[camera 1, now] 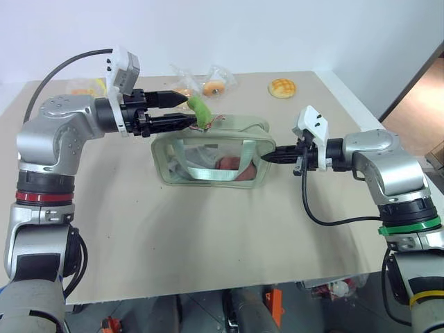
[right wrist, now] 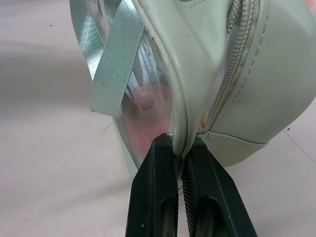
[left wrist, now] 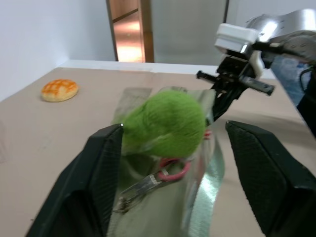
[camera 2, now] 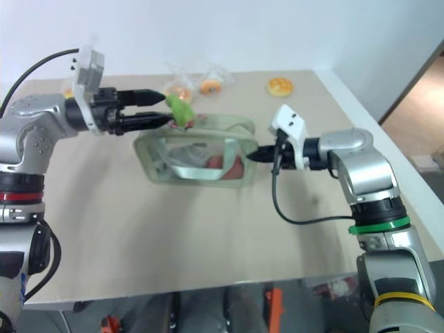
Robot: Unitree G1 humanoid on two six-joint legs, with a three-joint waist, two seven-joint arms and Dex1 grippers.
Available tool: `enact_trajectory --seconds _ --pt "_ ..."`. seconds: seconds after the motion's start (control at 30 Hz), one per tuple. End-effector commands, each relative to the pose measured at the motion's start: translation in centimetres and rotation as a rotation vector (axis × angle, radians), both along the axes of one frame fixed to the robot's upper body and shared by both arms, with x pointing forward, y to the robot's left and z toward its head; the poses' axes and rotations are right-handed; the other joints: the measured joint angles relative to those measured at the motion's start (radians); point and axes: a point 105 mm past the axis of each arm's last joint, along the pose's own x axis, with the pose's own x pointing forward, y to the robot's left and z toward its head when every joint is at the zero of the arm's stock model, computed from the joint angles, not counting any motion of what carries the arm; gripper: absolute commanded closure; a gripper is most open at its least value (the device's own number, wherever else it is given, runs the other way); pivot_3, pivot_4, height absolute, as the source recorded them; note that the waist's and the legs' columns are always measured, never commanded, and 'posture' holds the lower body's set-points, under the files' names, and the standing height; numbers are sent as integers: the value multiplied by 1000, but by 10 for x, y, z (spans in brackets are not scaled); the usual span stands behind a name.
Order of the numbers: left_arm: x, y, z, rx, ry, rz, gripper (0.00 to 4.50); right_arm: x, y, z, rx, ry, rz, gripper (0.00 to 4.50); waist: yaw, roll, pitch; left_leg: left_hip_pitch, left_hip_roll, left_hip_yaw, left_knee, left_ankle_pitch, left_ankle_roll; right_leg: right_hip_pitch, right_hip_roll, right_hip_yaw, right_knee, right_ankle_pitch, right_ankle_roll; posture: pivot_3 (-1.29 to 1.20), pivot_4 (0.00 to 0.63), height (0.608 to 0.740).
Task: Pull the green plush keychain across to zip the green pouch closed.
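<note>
The green pouch (camera 1: 239,127) stands on its side mid-table, with its clear panel facing me and a reddish item inside. The green plush keychain (camera 1: 200,111) sticks up at the pouch's top left corner, and its pink ring (left wrist: 171,168) hangs below it. My left gripper (camera 1: 189,109) points right at the plush. It is open, and its fingers (left wrist: 101,163) stand wide on either side of the plush, one of them touching it. My right gripper (camera 1: 267,157) is shut on the seam at the pouch's right end (right wrist: 197,74).
A bare bun (camera 1: 282,87) lies at the far right of the table. Two clear-wrapped buns (camera 1: 211,87) lie behind the pouch, and another (camera 1: 83,90) sits behind my left arm. The table's right edge runs close past my right arm.
</note>
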Motion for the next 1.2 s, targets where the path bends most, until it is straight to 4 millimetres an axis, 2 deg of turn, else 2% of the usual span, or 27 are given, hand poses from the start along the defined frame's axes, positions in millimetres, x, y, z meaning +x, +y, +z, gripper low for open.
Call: enact_trajectory --seconds 0.03,0.2,0.33,0.47,0.53,0.63,0.8,1.03,1.2 --pt "-11 22 19 -42 -45 39 1168 -1 3 15 11 -50 23 4500 -5 0 0 0 0 0 0 0 0 0 0 0 0 0 0 0 150 740" --pt "-29 51 15 -30 18 58 1168 -1 3 12 11 -44 27 4500 -11 0 0 1 0 0 -1 0 0 0 0 0 0 0 -1 0 150 740" --pt "-28 75 7 -36 84 132 1168 0 4 11 13 -40 27 4500 -10 0 0 1 0 0 -1 0 0 0 0 0 0 -1 -1 0 150 740" --pt "-37 79 -27 66 167 122 1168 0 5 12 17 -41 29 4500 -11 0 0 2 0 2 -2 0 0 0 0 2 0 -1 -2 0 150 740" --pt "-36 78 -51 130 213 138 1168 -1 6 12 19 -41 30 4500 -10 0 0 2 1 1 -1 0 0 0 0 1 0 -1 -2 0 150 740" --pt "-33 78 -71 161 253 156 1168 -1 6 12 22 -41 30 4500 -10 0 0 2 1 1 -2 0 0 0 0 1 0 -1 -3 0 150 740" --pt "-24 78 -75 116 273 173 1168 -3 5 12 20 -41 31 4500 -10 0 0 2 0 1 -1 0 0 0 0 1 0 -2 -3 0 150 740" --pt "-13 77 -59 71 233 188 1168 -5 3 14 14 -42 26 4500 -9 0 0 1 0 1 -1 0 0 0 0 1 0 -1 -1 0 150 740" --pt "-8 80 -64 89 238 203 1168 -6 1 14 13 -43 20 4500 -9 0 0 1 0 1 -2 0 0 0 0 1 0 -1 -1 0 150 740"
